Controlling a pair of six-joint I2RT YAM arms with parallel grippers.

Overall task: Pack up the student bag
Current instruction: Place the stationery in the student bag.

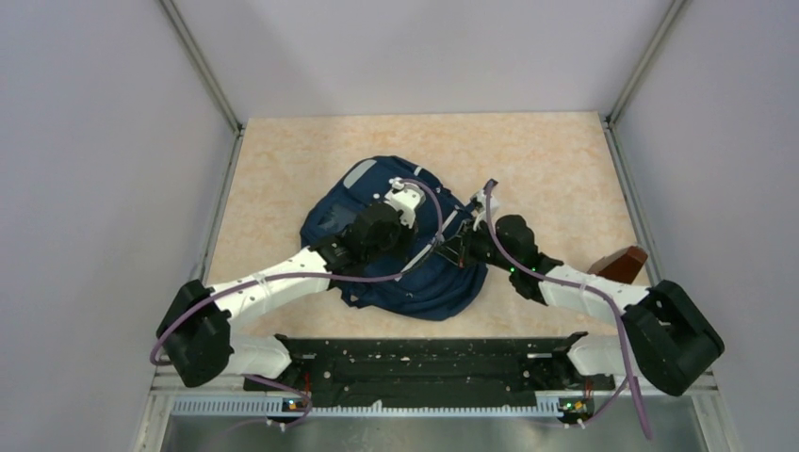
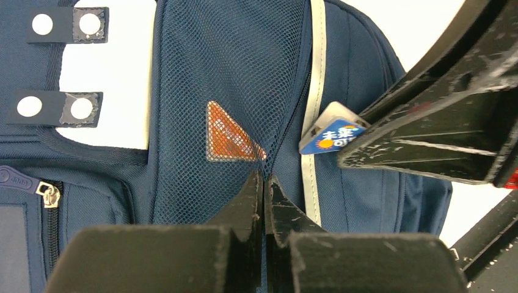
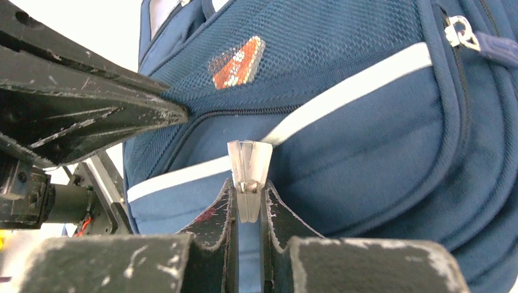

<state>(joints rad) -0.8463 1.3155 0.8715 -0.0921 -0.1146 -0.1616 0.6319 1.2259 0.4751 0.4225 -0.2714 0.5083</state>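
Observation:
The student bag (image 1: 396,273) is a navy backpack lying flat mid-table, with both grippers meeting on top of it. My left gripper (image 2: 264,183) is shut, pinching the edge of the blue mesh pocket just below an orange triangle patch (image 2: 229,134); in the top view it (image 1: 429,235) sits over the bag's middle. My right gripper (image 3: 249,192) is shut on a small eraser-like block. In the left wrist view that block (image 2: 327,131) is blue and white with printed characters, beside a grey-white stripe (image 2: 316,67). The bag fills the right wrist view (image 3: 366,122).
A brown book-like object (image 1: 622,262) lies at the table's right edge by the right arm. Grey walls close in the table on three sides. A black rail (image 1: 415,363) runs along the near edge. White patches (image 2: 104,73) and a closed zip (image 2: 49,195) show on the bag's front.

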